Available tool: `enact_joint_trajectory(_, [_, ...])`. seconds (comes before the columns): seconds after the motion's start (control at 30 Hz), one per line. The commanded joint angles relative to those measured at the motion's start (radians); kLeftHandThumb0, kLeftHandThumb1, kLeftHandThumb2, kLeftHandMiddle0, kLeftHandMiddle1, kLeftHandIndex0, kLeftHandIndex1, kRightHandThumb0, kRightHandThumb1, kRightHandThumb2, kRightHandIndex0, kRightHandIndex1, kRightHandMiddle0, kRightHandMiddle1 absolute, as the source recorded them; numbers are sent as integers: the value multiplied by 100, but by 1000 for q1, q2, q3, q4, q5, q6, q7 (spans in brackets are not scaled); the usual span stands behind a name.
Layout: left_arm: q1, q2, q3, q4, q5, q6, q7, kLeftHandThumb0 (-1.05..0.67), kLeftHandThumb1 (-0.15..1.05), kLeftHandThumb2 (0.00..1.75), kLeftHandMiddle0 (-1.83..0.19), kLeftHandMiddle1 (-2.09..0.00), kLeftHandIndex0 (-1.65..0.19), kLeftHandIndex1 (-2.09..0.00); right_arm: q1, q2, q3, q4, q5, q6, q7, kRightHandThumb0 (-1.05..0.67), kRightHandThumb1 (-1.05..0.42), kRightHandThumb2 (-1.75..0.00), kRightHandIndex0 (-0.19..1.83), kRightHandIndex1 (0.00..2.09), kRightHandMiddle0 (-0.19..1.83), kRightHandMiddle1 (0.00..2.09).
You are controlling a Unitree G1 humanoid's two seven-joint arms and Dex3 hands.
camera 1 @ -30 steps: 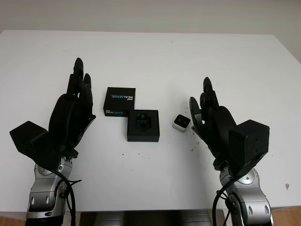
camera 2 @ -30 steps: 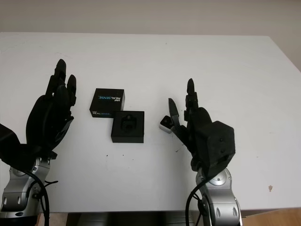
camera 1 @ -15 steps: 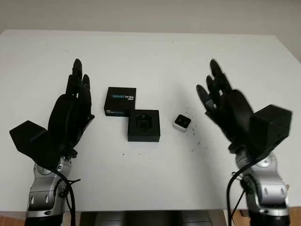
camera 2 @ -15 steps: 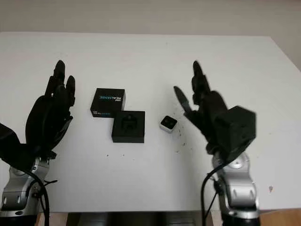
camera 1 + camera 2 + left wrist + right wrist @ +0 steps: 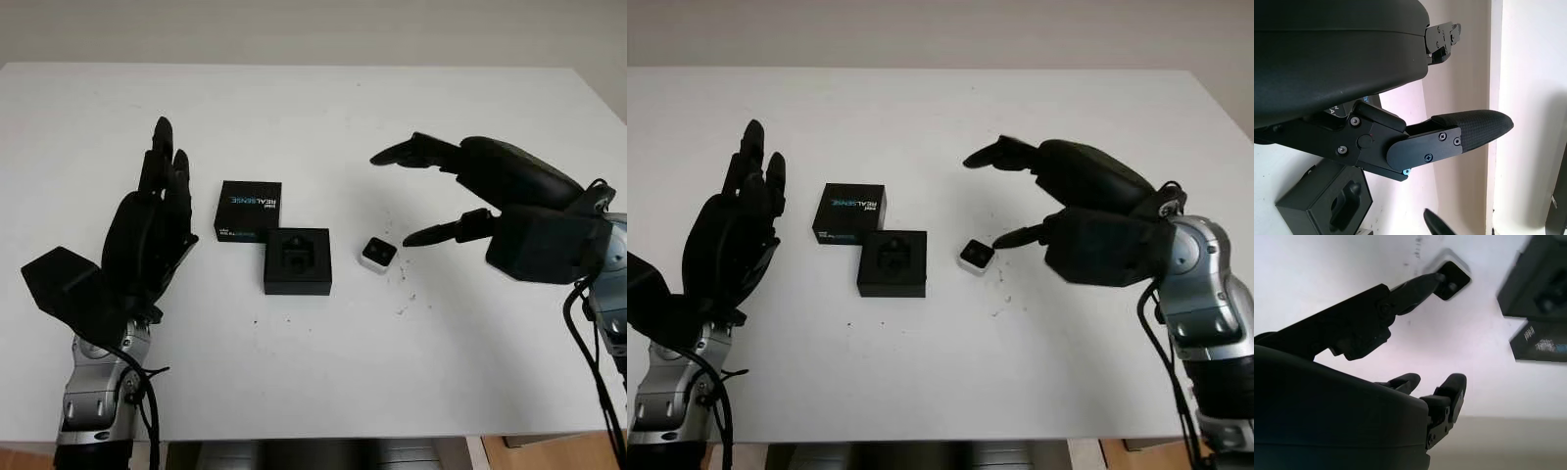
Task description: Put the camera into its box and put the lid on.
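Turning sideways since before, right hand (image 5: 460, 196) hovered open over camera (image 5: 377, 254) on table (image 5: 323, 108), beside open box (image 5: 298, 260) and lid (image 5: 249, 211). Left hand (image 5: 147, 230) stayed open, parked.

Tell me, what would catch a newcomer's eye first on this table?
Probably the two big black robot hands over the white table. The right hand is open and turned sideways, one fingertip close beside the small camera near the middle. The left hand is open and raised at the left, next to the open black box and its printed lid, which touches the box's far left corner.
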Motion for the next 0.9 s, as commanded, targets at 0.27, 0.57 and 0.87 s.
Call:
enact_joint_trajectory(0.27, [-1, 12, 3, -17, 4, -1, -3, -83, 105, 68, 19, 0, 19, 0, -67, -45, 87, 167, -160, -347, -108, -25, -74, -5, 52, 13, 52, 17])
enact_joint_trajectory(0.57, [-6, 9, 2, -15, 0, 5, 2, -84, 105, 67, 19, 0, 19, 0, -82, -23, 102, 296, -219, -508, -250, -28, -79, -6, 55, 14, 56, 19])
enact_joint_trajectory(0.87, [-8, 15, -1, -18, 5, 12, 0, -85, 105, 67, 19, 0, 19, 0, -113, 2, 141, 389, -255, -550, -303, -31, -84, -7, 57, 17, 54, 23])
